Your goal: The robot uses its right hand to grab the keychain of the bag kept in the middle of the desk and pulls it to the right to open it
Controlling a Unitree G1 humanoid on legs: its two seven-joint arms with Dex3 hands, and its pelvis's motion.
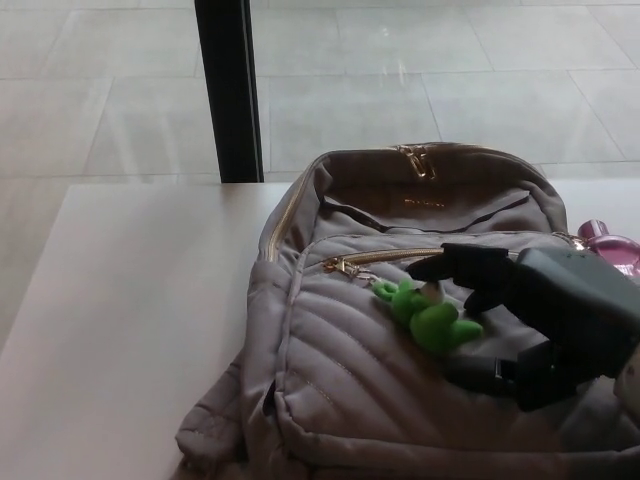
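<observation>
The grey quilted bag (400, 340) is seen lying flat in the middle of the white desk (130, 300), its front pocket zip (385, 258) apparently closed, so the opening is judged not yet done. The right hand (520, 305) is positioned around the green plush keychain (430, 315), fingers spread, nothing gripped. Grasping and the rightward pull are left.
</observation>
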